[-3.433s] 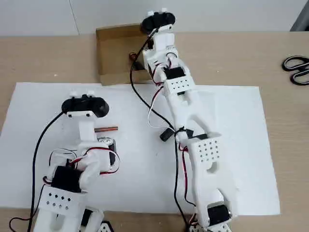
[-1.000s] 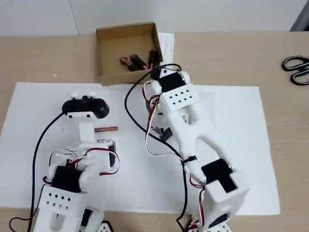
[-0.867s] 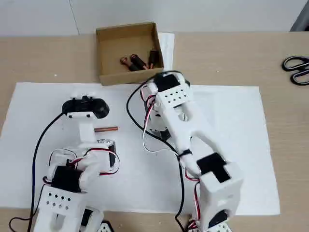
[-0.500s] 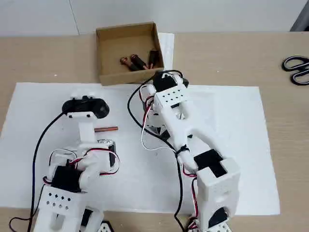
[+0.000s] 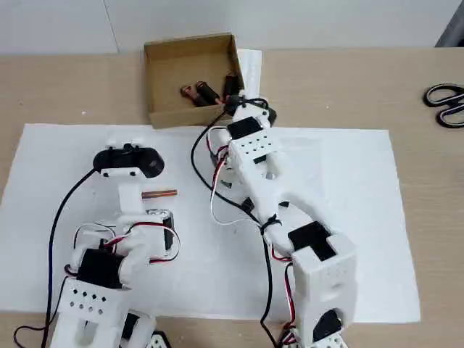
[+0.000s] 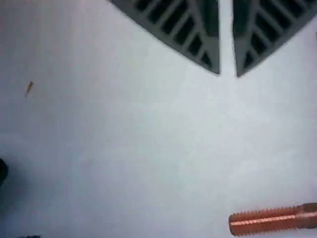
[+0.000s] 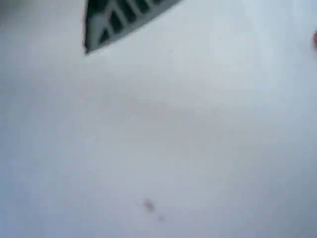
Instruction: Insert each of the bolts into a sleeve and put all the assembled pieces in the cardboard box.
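The left pincer [image 6: 228, 73], nearly together on nothing, hangs near the bolt [image 5: 159, 193], not over it. The bolt lies flat on the white sheet [image 5: 362, 181], long axis side to side across the counter [image 5: 72, 87]; being round, it would likely roll if nudged off-centre. By the cardboard box [image 5: 177, 116], the right pincer [image 7: 94, 42] cannot be judged apart or together

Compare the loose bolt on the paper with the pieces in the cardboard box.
The loose bolt lies on the white paper; the pieces lie inside the cardboard box. The loose bolt shows bare copper thread, while the pieces carry dark sleeves. Both show copper metal.
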Robot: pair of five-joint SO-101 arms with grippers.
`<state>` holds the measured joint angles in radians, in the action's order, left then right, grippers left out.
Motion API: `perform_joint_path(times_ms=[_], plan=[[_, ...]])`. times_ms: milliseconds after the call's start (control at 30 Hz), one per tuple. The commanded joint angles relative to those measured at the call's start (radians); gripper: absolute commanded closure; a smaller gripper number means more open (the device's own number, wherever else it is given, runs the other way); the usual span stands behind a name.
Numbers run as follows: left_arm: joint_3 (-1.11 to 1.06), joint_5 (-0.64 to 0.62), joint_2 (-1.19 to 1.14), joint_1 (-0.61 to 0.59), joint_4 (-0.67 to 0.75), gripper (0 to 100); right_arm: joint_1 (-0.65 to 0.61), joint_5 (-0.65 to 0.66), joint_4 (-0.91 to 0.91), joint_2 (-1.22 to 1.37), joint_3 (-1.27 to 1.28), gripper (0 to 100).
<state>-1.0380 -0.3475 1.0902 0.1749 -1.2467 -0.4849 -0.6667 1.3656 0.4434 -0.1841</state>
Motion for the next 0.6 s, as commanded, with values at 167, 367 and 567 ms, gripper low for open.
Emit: perform_joint_path(times_ms=[167, 367, 567], plan=[[0.042, 0.003, 0.009, 0.002, 0.018, 99, -0.007, -0.006, -0.015, 0.027, -0.005, 73.4], [0.044, 0.003, 0.009, 0.002, 0.020, 99, -0.008, -0.008, 0.041, -0.015, -0.006, 73.5], [0.044, 0.003, 0.009, 0.002, 0.020, 99, -0.008, -0.011, 0.140, -0.005, -0.005, 73.5]])
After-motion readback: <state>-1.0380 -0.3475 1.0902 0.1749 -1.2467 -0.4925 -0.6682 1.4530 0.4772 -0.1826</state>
